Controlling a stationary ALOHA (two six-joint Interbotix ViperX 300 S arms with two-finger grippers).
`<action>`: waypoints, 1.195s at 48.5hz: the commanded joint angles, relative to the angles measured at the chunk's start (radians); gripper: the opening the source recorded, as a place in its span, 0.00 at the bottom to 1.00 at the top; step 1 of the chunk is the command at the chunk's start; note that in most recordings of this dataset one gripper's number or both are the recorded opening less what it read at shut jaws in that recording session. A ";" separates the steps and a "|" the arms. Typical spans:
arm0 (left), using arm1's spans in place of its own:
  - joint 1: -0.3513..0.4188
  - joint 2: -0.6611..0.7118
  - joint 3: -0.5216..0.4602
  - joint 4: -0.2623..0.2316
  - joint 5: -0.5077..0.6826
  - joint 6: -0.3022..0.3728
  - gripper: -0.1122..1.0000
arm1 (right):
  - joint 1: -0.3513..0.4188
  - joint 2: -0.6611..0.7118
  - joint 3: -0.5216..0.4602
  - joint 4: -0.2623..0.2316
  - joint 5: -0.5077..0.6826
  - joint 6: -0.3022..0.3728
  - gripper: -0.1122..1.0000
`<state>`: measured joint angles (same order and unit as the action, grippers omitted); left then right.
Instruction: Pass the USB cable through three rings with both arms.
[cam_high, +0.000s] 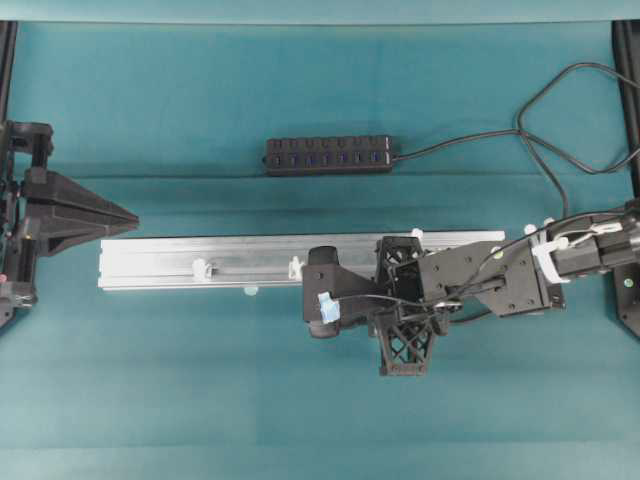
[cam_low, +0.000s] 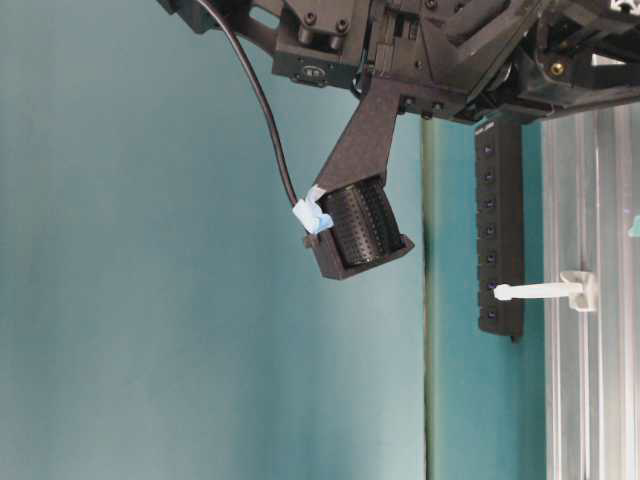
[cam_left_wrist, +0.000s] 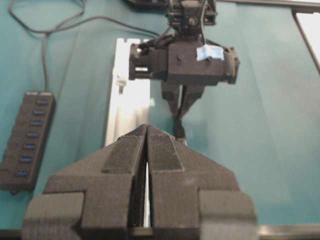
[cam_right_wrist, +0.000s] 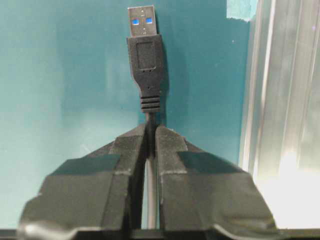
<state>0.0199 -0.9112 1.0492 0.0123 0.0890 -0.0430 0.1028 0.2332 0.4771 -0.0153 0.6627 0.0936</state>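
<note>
Right claw (cam_right_wrist: 150, 132) clamped on the USB cable (cam_right_wrist: 146, 60) (plug poking up beyond its tips, mid-frame, rail (cam_right_wrist: 285, 100) at right).

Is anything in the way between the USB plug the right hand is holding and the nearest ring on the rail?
Nothing visible blocks it. The right hand is shut on the USB cable beside the rail, plug over bare mat. The nearest ring stands on the rail beside the plug, so it needs lining up.
</note>
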 joint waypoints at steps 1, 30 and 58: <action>0.000 0.003 -0.029 0.003 -0.005 0.000 0.12 | -0.014 -0.003 0.003 -0.003 0.006 0.003 0.03; 0.002 0.006 -0.031 0.002 -0.005 0.002 0.12 | -0.015 -0.078 -0.005 -0.003 0.083 0.005 0.03; 0.002 0.003 -0.034 0.002 -0.005 0.003 0.12 | -0.058 -0.308 -0.028 -0.015 0.416 0.005 0.03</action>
<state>0.0199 -0.9112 1.0477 0.0123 0.0905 -0.0430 0.0568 -0.0215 0.4648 -0.0245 1.0354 0.0936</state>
